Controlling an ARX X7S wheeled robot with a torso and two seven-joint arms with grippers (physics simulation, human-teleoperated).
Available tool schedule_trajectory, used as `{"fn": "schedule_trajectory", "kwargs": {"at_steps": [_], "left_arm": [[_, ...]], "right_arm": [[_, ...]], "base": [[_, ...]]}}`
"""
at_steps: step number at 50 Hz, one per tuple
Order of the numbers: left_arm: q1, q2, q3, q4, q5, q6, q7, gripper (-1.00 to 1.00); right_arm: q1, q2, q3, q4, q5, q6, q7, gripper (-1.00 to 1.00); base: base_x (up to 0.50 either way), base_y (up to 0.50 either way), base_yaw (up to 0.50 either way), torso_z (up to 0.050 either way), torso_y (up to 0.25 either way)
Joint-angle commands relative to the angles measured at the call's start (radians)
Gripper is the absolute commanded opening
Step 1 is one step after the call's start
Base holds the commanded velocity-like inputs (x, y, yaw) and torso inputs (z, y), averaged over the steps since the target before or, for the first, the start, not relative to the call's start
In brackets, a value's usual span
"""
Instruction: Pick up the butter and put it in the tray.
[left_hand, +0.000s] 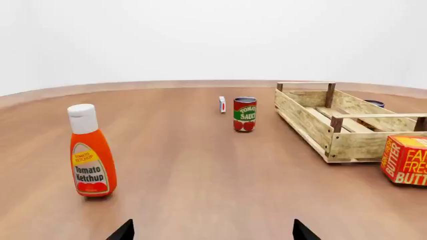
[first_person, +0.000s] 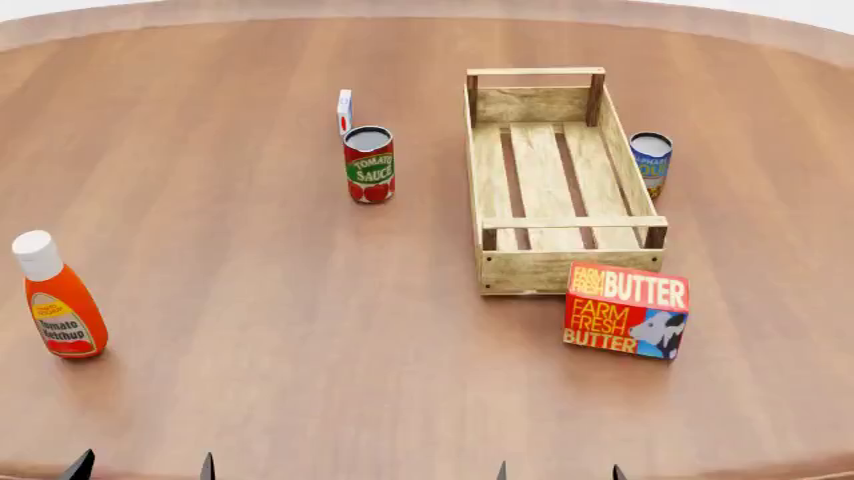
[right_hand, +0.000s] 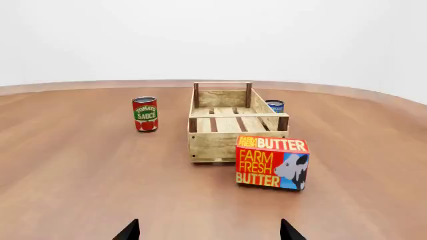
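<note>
Well, with both grippers' fingers spread and empty, the right gripper (right_hand: 209, 231) should descend squarely over the butter (first_person: 627, 310), standing just beside the tray's (first_person: 561, 268) near end.

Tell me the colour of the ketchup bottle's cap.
White, on the orange ketchup bottle; clearest in the left wrist view.

Only the dark fingertips of each arm show, low at the near edge of the round brown wooden desk (first_person: 267, 330). The left claw (first_person: 142, 466) has its two tips spread apart with nothing between them. The right claw (first_person: 558, 471) is likewise spread and empty. Both hover level, clear of the desk, pointing forward across it.
</note>
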Motion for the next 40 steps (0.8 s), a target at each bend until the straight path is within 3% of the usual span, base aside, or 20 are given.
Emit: {"fn": "schedule_trajectory", "kwargs": {"at_steps": [1,15,40], "left_arm": [[0.000,-0.022,0.026,-0.002,-0.022,0.002,-0.025,1.00],[-0.006,-0.055,0.065,-0.002,-0.053,-0.001,-0.065,1.00],[-0.013,-0.087,0.104,-0.002,-0.079,-0.002,-0.104,1.00]], "right_arm": [[0.000,0.014,-0.018,0.002,0.014,-0.003,0.018,1.00],[0.003,0.054,-0.069,0.004,0.060,0.005,0.050,1.00],[0.008,0.086,-0.115,0.002,0.073,-0.003,0.089,1.00]], "base": [[0.00,0.00,0.00,0.000,0.000],[0.00,-0.02,0.00,0.000,0.000],[0.00,-0.50,0.00,0.000,0.000]]}}
